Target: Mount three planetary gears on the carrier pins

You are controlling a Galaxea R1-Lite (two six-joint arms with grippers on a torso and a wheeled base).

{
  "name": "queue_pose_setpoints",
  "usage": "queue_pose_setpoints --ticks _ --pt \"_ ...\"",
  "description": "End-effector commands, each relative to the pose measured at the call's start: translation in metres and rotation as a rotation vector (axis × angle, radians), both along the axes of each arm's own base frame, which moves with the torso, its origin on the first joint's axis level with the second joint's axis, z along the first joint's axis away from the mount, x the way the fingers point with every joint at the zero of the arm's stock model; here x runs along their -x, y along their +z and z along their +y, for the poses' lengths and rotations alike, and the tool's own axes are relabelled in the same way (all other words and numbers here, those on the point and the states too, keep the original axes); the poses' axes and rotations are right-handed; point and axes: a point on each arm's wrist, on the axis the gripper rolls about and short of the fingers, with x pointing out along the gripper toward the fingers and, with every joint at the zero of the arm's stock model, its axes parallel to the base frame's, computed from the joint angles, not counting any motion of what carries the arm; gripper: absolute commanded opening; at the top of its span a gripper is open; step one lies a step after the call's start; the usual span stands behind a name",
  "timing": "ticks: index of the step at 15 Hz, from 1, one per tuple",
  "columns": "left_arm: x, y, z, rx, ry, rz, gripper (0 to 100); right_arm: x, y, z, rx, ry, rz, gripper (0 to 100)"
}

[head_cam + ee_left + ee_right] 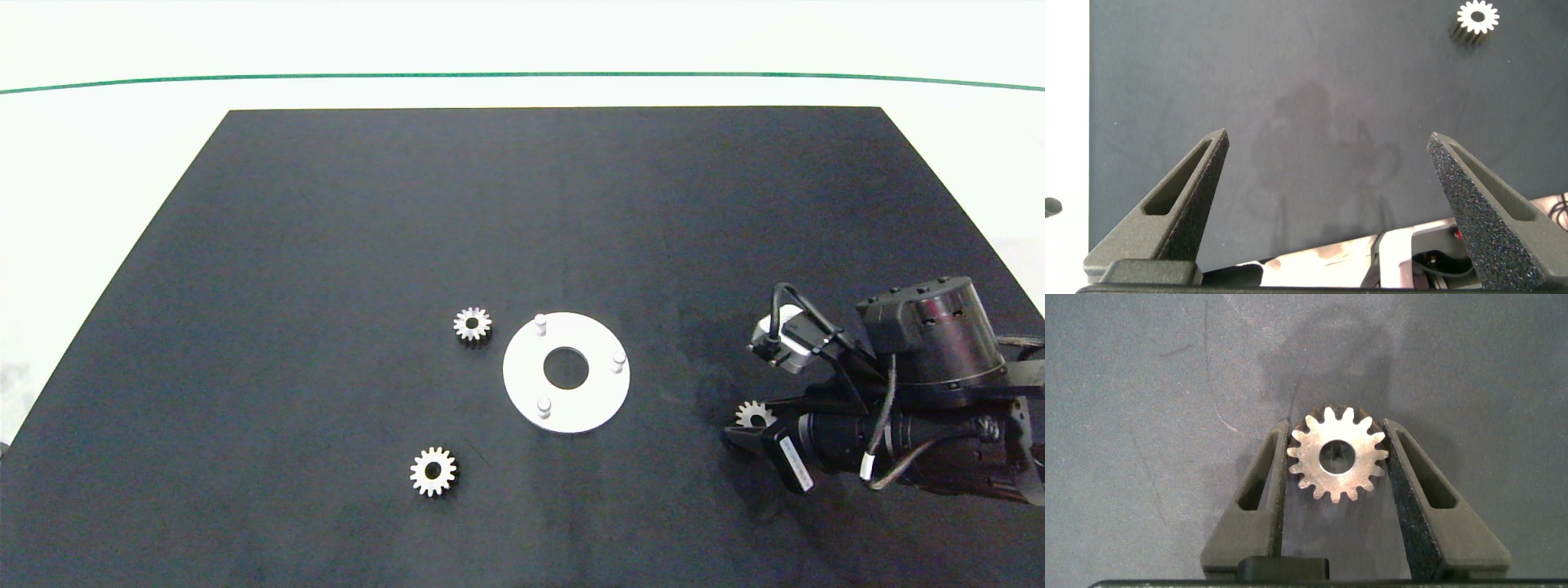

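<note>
On the right side of the counter (326, 245), the right gripper (1337, 457) sits low over the black mat with its jaws closed against the teeth of one gear (1337, 454), one finger on each flank; gear lies flat between them, centre hole facing up. Head view shows this gear (753, 415) well to the right of the white disc (588, 408), only partly visible past the arm. Whether it is already lifted off the mat: cannot tell.

Disc lies mid-counter, flat, large centre hole. All three pins bare: far pin (540, 323), right pin (619, 360), near pin (544, 407). No gear seated.

Second gear (473, 324) flat on the mat just left of the disc, near the far pin. Third gear (433, 471) flat, nearer and to the left, apart from the disc.

Left gripper (1327, 200): not in the head view, jaws spread wide over bare mat, holding nothing; one gear (1477, 16) shows beyond it.

Progress, judged: 0 of 3 installed. First gear gripped, still to be carried to a pin and lowered hole-over-pin; then the other two
</note>
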Motion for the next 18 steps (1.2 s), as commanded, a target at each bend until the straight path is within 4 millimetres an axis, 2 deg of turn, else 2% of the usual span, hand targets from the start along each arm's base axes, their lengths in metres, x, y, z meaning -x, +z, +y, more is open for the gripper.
queue_pose_setpoints --ticks 1,7,10,12,14,16,18 --pt "0.0 0.001 0.0 -0.001 0.0 0.002 100 0.0 0.001 0.0 -0.001 0.002 -0.003 0" --pt "0.0 0.001 0.0 -0.001 -0.001 -0.003 100 0.006 0.023 -0.001 -0.016 0.01 -0.053 0" --pt "-0.001 0.002 0.0 -0.003 0.0 0.003 100 0.018 0.052 -0.002 -0.013 0.031 -0.047 0" --pt "-0.001 0.002 0.0 -0.003 0.0 0.003 100 0.018 0.072 0.002 -0.035 0.042 -0.09 0" --pt "0.0 0.002 0.0 -0.003 0.0 0.002 100 0.017 0.084 0.007 -0.029 0.041 -0.118 0" --pt "0.0 0.002 0.0 -0.004 0.001 0.002 100 0.017 0.091 0.027 0.012 0.066 -0.126 0" --pt "0.0 0.003 0.0 -0.004 0.001 0.002 100 0.014 0.087 0.046 0.043 0.095 -0.116 0"
